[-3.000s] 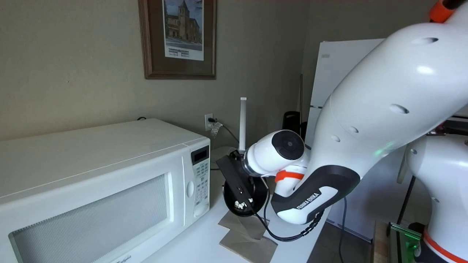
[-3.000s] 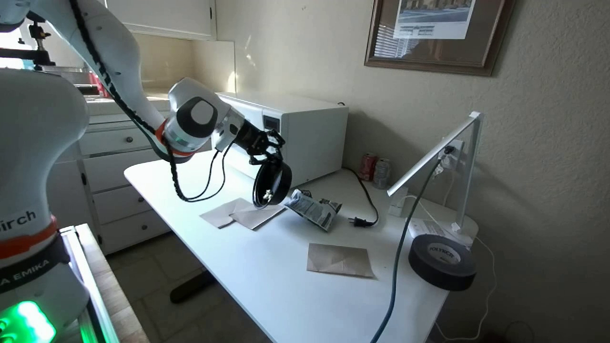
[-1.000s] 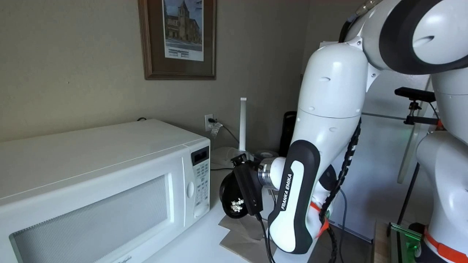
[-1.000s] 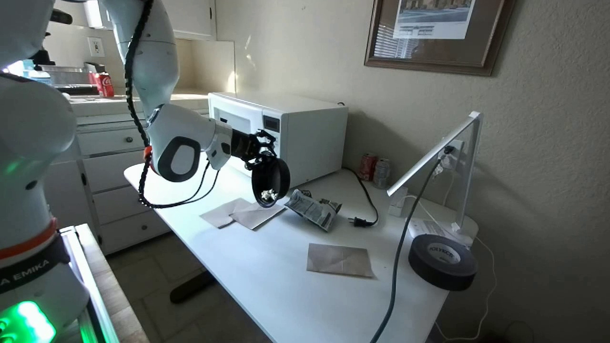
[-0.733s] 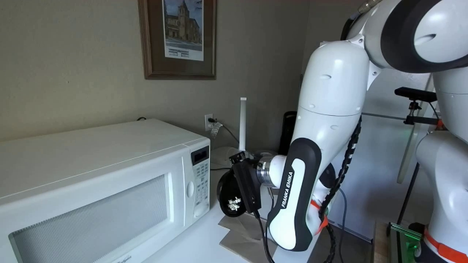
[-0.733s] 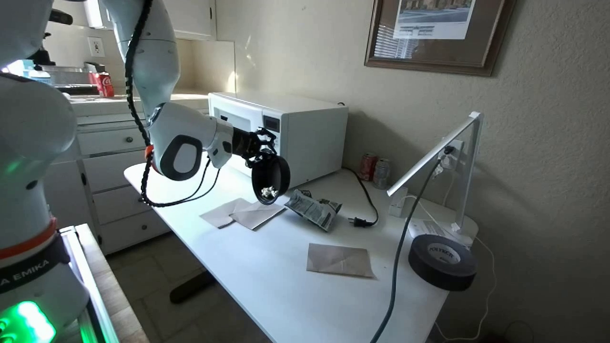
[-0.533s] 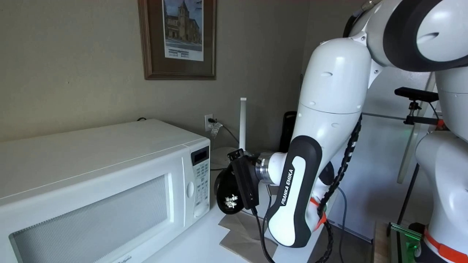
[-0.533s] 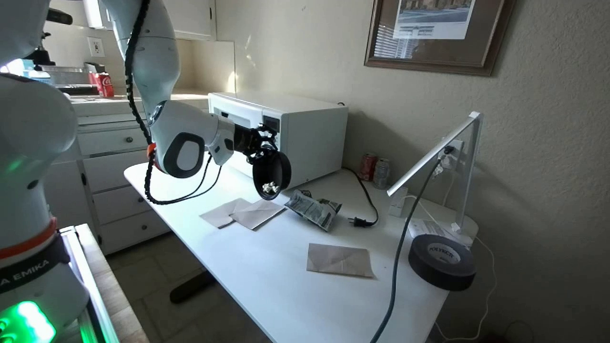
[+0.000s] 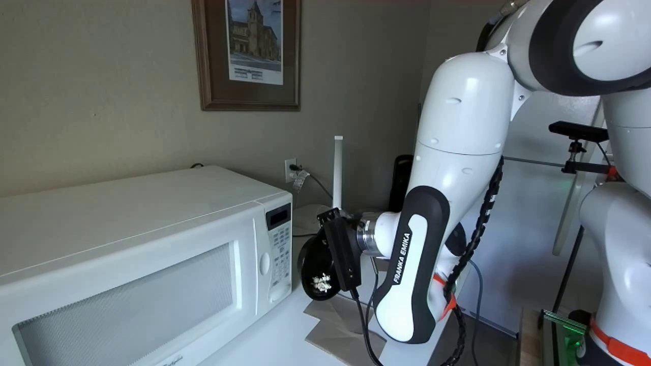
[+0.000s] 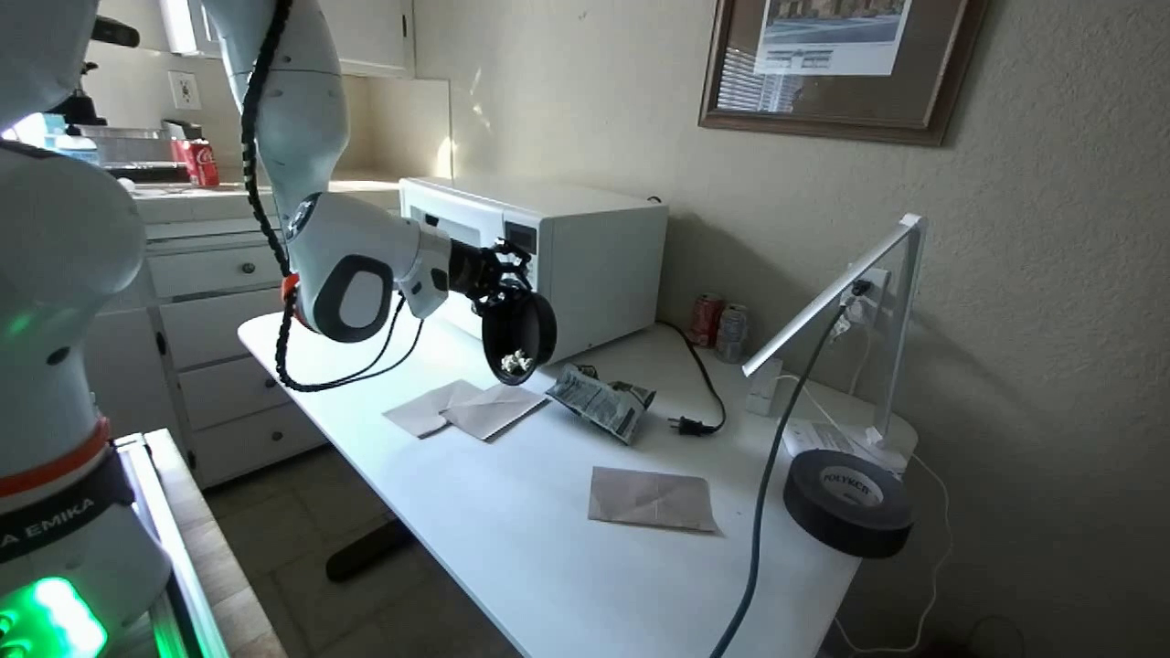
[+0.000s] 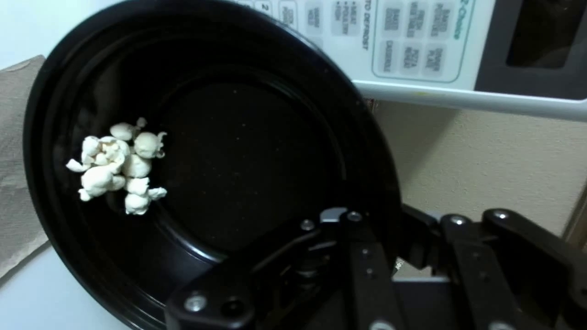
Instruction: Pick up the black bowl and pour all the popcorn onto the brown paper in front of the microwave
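Observation:
My gripper is shut on the rim of the black bowl. The bowl also shows in both exterior views. It is held in the air, tilted steeply onto its side. A small heap of white popcorn lies against the bowl's lower inner wall. The brown paper, two overlapping sheets, lies on the table below the bowl; it also shows in an exterior view and at the left of the wrist view. The white microwave stands close beside the bowl.
A foil packet lies near the paper. Another brown sheet lies nearer the table front. A black plug, two cans, a white lamp and a tape roll stand or lie farther along the table.
Over three seconds the arm has swung round and the bowl has turned, showing more of its inside and popcorn. It rose slightly towards the microwave; the last half second shows hardly any motion.

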